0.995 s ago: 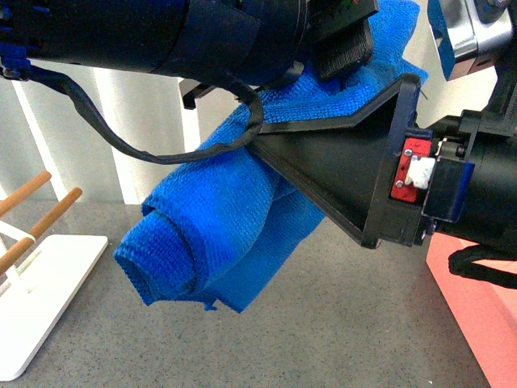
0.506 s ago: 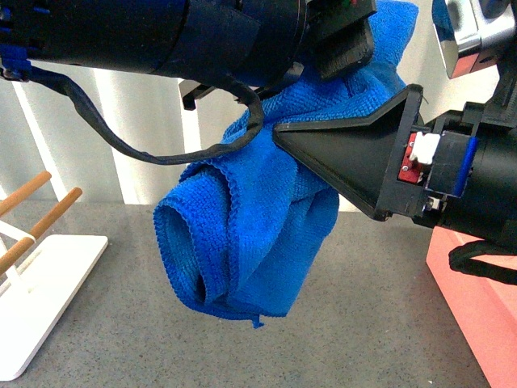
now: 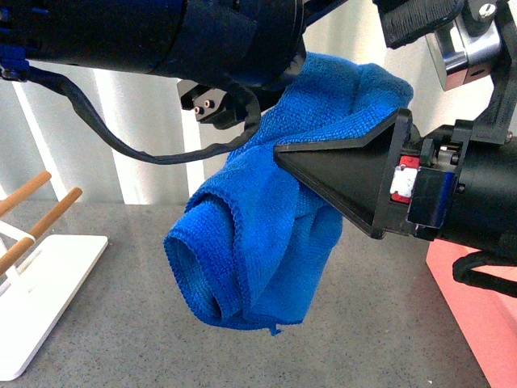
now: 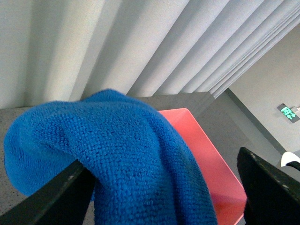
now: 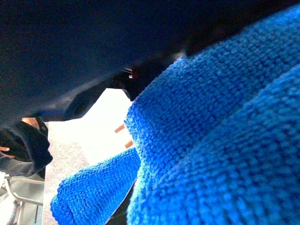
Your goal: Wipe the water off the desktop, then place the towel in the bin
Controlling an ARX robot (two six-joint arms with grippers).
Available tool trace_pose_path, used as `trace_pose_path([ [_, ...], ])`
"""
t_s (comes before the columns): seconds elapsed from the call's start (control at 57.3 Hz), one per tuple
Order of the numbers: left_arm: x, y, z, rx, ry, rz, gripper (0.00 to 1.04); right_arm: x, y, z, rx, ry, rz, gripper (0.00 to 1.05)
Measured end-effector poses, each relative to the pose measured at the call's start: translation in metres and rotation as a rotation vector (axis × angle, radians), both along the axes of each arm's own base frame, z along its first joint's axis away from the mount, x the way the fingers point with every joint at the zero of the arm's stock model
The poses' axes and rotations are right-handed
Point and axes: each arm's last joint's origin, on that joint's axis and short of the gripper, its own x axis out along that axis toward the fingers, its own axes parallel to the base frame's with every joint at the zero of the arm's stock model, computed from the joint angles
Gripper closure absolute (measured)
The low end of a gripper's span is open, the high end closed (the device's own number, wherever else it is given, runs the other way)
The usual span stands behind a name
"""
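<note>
I'm holding the towel (image 3: 250, 242) above the desktop (image 3: 388, 323) in my right gripper (image 3: 299, 162), seemingly clamped on its fold, my left gripper (image 4: 164, 192) gaping apart, and I'm aiming to bring the hanging roll fully over the bin (image 3: 477, 307) before releasing

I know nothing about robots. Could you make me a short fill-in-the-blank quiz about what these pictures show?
1. The towel hanging above the desktop is coloured ____.
2. The bin at the right edge is coloured ____.
3. The white rack on the left has rods made of ____.

Missing words: blue; pink; wood.
</note>
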Motion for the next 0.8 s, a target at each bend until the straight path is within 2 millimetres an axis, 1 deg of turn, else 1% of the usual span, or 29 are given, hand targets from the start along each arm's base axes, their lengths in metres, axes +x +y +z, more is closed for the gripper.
trace_pose_path([
  [0.035,0.0004,0.0006,0.0,0.001,-0.001,0.002,0.05,-0.0002,-0.0005,0.0009,-0.005,-0.002,-0.005,0.93],
  [0.122,0.0004,0.0007,0.0,0.001,0.0,0.003,0.07,-0.0005,-0.001,0.0009,-0.015,-0.001,-0.006,0.93],
  [0.803,0.0002,0.0004,0.0,0.0,0.001,-0.001,0.07,-0.0036,-0.01,0.0052,-0.06,-0.022,-0.011,0.93],
])
